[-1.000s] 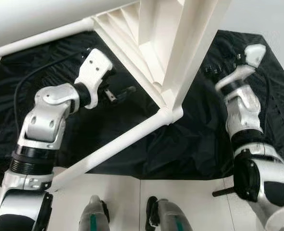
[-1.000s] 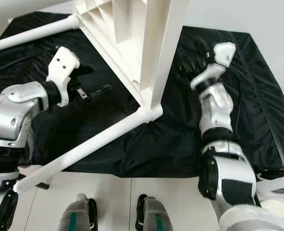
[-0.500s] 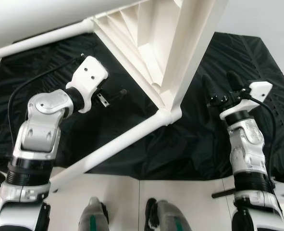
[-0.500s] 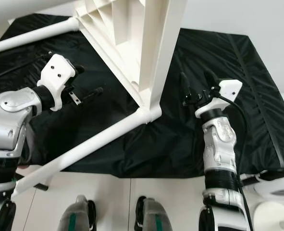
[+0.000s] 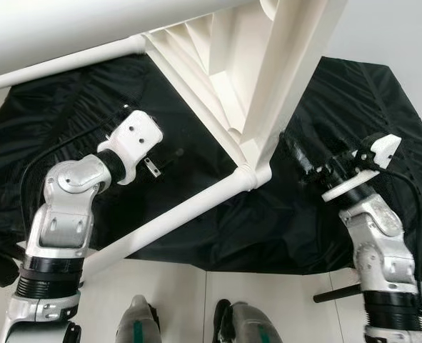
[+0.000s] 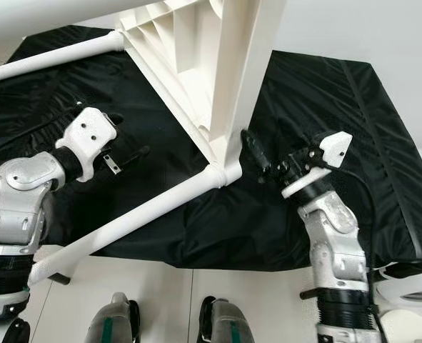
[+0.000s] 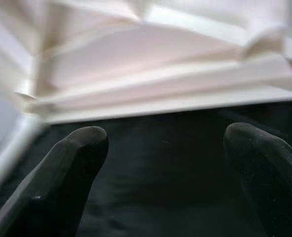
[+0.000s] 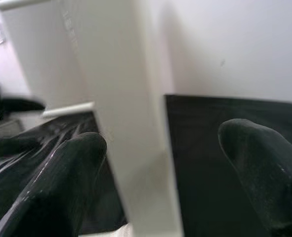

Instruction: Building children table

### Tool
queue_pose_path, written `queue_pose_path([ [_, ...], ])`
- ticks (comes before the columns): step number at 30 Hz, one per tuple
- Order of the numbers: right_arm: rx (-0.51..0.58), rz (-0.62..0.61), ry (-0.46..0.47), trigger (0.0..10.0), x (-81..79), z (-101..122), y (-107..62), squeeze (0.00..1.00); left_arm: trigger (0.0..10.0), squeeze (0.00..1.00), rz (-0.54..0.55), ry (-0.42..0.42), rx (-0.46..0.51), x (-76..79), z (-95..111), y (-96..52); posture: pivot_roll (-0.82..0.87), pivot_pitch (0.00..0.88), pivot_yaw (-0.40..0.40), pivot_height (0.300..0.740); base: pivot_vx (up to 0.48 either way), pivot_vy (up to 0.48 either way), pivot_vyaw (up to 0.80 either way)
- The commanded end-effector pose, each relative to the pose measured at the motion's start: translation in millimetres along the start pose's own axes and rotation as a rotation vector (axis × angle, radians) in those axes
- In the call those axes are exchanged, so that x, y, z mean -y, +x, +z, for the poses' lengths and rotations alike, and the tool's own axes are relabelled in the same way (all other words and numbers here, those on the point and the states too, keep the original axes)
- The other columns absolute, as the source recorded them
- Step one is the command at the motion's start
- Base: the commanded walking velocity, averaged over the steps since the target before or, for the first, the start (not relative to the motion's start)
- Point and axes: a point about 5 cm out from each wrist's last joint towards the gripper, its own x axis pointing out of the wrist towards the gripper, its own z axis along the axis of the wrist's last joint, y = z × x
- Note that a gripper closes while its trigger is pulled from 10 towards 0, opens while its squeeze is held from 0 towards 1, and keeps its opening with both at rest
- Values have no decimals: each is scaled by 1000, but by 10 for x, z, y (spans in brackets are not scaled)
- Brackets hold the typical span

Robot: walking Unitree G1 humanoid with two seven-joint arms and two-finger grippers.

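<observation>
Black fingers of our right hand point(image 6: 257, 158) are spread wide, released, just beside the white table leg point(image 6: 240, 64) near its corner joint point(image 6: 221, 171). On the leg's other side our left hand point(image 5: 169, 153) is spread too, gripping nothing. We see the white children's table frame point(image 5: 211, 78) tilted over black sheeting point(image 6: 353, 128).

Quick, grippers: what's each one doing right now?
Left gripper: open, empty, pointing at the white table frame.
Right gripper: open, fingers just short of the white table leg, not yet clamped.
</observation>
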Motion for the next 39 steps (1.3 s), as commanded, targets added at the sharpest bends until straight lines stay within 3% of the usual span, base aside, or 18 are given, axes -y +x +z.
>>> queue_pose_path([
  [1, -6, 41, 4, 10000, -42, 23, 7, 0, 10000, 0, 406, 17, 43, -212, 93, -31, 100, 68, -84, 740, 0, 0, 0],
  [8, -14, 56, -3, 10000, -50, 26, 143, 0, 10000, 0, 510, 89, 107, -370, 268, -67, 112, 75, -104, 740, 0, 0, 0],
  [12, -1, 28, -16, 10000, 9, 21, 256, 0, 10000, 0, 449, 111, 78, -281, 257, -1, 130, 84, -117, 740, 0, 0, 0],
  [18, 13, -6, -8, 10000, 19, 20, 297, 0, 10000, 0, 392, 99, 90, -172, 269, 39, 127, 87, -117, 740, 0, 0, 0],
  [19, 14, -39, -6, 10000, 3, -13, 355, 0, 10000, 0, 312, 85, 92, -57, 249, 61, 119, 95, -114, 740, 0, 0, 0],
  [24, 15, -72, -1, 10000, -21, -50, 428, 0, 10000, 0, 250, 80, 89, 39, 220, 72, 115, 100, -113, 740, 0, 0, 0],
  [31, 14, -128, 29, 10000, -67, -125, 579, 0, 10000, 0, 243, 54, 52, 124, 158, 62, 103, 108, -112, 740, 0, 0, 0],
  [39, -42, -173, 47, 10000, -120, -235, 778, 0, 10000, 0, 310, 8, 33, 172, 179, 34, 107, 112, -134, 740, 0, 0, 0],
])
